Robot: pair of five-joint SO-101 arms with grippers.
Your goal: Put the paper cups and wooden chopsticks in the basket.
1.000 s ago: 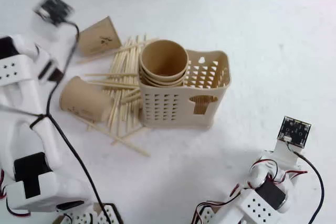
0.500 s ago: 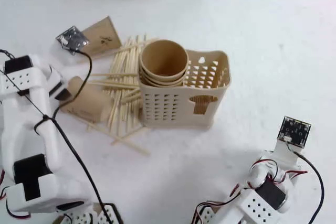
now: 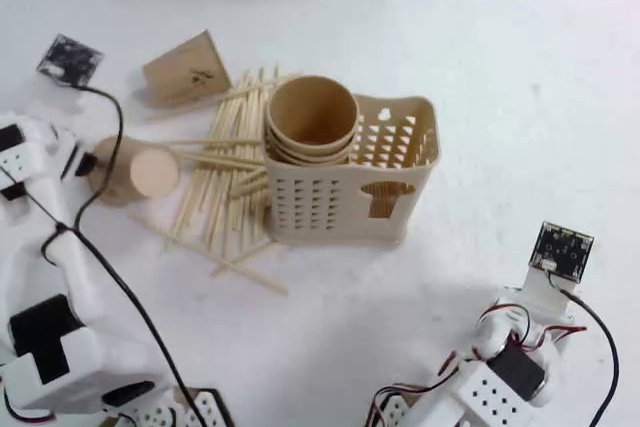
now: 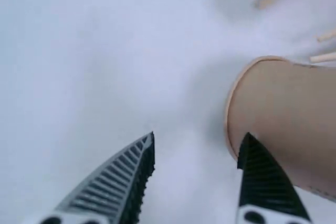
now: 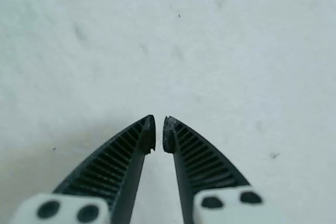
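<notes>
A cream plastic basket (image 3: 345, 192) stands mid-table with a stack of paper cups (image 3: 312, 115) in its left end. One loose cup (image 3: 186, 69) lies on its side behind it to the left. A second cup (image 3: 135, 169) lies tipped at the left, one round end turned up. Wooden chopsticks (image 3: 225, 187) are scattered between these cups and the basket. My left gripper (image 4: 197, 153) is open at that second cup (image 4: 283, 124), one fingertip (image 4: 251, 156) at its rim, the other on bare table. My right gripper (image 5: 158, 129) is shut over bare table.
The left arm (image 3: 45, 247) stands along the table's left edge, its cable trailing across it. The right arm (image 3: 520, 362) is folded at the front right corner. White tabletop lies open to the right of and in front of the basket.
The left arm swung toward the cups, then pulled back left. The near cup shifted left and turned so one round end faces up. The right arm stayed still.
</notes>
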